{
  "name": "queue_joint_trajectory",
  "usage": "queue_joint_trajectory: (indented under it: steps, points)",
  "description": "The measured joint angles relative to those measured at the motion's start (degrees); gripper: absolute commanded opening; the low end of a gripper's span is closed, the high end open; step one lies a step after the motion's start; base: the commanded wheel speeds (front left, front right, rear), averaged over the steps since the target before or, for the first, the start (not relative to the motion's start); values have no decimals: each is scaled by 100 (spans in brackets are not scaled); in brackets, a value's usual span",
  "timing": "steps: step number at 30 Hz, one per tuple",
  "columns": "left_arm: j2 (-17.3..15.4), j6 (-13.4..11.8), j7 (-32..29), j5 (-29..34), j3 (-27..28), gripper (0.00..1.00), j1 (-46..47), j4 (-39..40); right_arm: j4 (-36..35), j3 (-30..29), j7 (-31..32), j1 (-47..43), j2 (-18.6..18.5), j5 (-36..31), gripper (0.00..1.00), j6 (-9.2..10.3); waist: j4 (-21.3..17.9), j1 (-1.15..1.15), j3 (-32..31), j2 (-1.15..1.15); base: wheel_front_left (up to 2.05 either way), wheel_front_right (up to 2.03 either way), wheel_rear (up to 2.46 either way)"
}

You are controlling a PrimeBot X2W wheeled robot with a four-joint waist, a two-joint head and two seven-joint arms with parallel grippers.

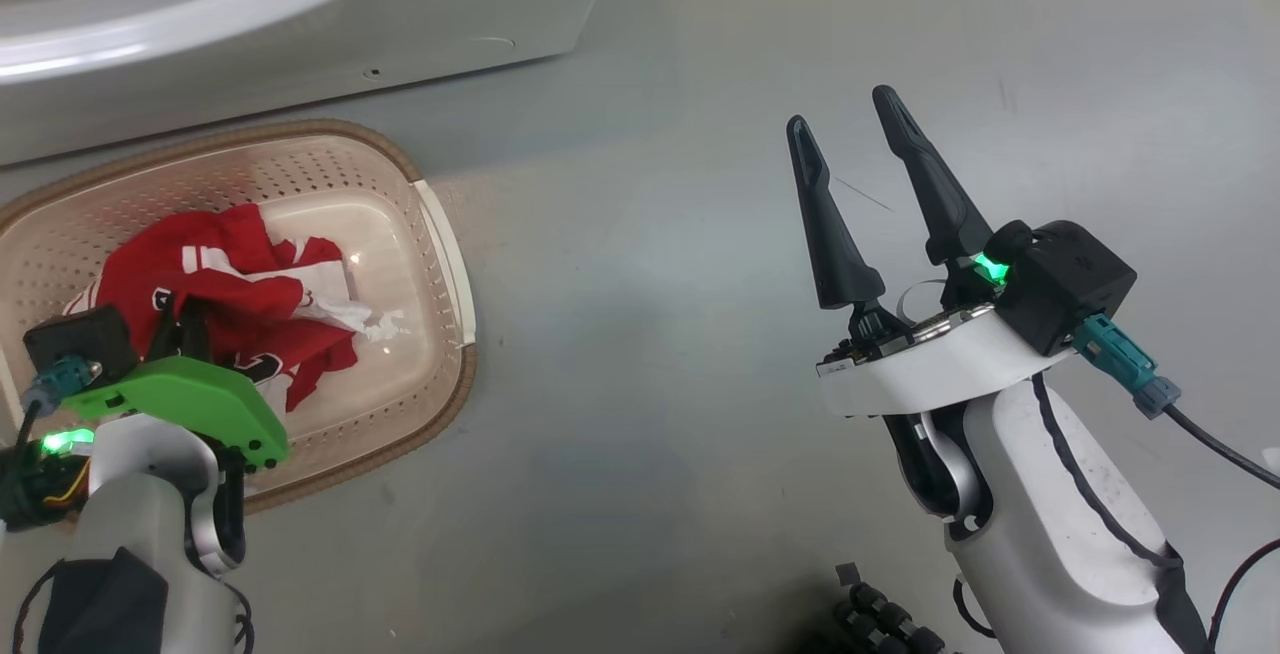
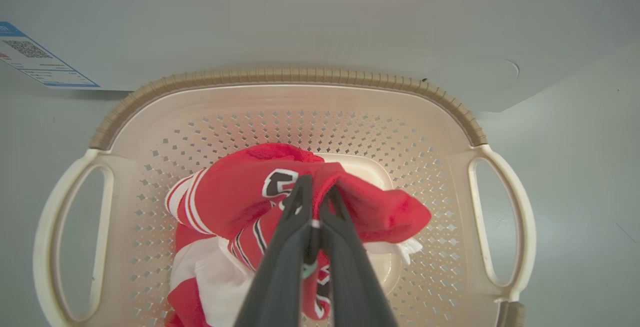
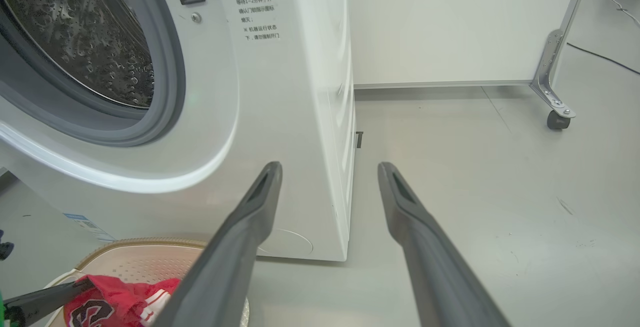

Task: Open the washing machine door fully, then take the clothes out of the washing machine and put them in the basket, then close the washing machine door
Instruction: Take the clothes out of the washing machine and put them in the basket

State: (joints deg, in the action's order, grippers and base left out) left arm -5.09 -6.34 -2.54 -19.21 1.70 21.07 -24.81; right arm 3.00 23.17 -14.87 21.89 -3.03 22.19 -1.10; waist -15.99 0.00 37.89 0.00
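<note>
Red fold of the clothes (image 2: 235,192) pinched in L gripper (image 2: 318,187), dark fingers pressed together on the fabric. Jersey-type garment w/ white trim and dark lettering, some white cloth bunched beneath. Rest of the bundle lying inside the basket (image 2: 300,77): cream plastic, perforated walls, brown woven-look rim, white handle each side. Basket on grey floor (image 1: 650,334), just in front of the washing machine (image 3: 280,117) and below its round opening. White front panel right beyond the basket's far rim, blue label (image 2: 35,57) at a lower corner.

Off to the R, well apart from basket and clothes: R gripper (image 3: 330,167), fingers spread wide, hanging over bare floor and pointing toward the machine's front corner. Past its L finger in R wrist view, grey gasket (image 3: 100,127) ringing the steel drum (image 3: 75,32). Farther back, white wall panel on a metal leg w/ castor (image 3: 557,119).
</note>
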Motion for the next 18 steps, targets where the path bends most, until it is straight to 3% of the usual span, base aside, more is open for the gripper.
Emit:
queue_joint_trajectory:
  steps: [15,16,17,18]
  points:
    - [-190,41,-90,-44,-9,0,726,-1223,4,65,0,223,8,144,100,21,-212,0,406,0,0,0,0]
    - [-205,73,-92,-44,-23,5,758,-1287,4,65,0,235,9,151,100,22,-215,0,411,0,0,0,0]
    - [-212,97,-92,-44,-31,19,788,-1359,8,65,0,235,8,151,100,22,-216,0,414,0,0,0,0]
    - [-216,115,-91,-44,-33,41,809,-1406,16,65,0,235,8,160,100,22,-217,1,416,0,0,0,0]
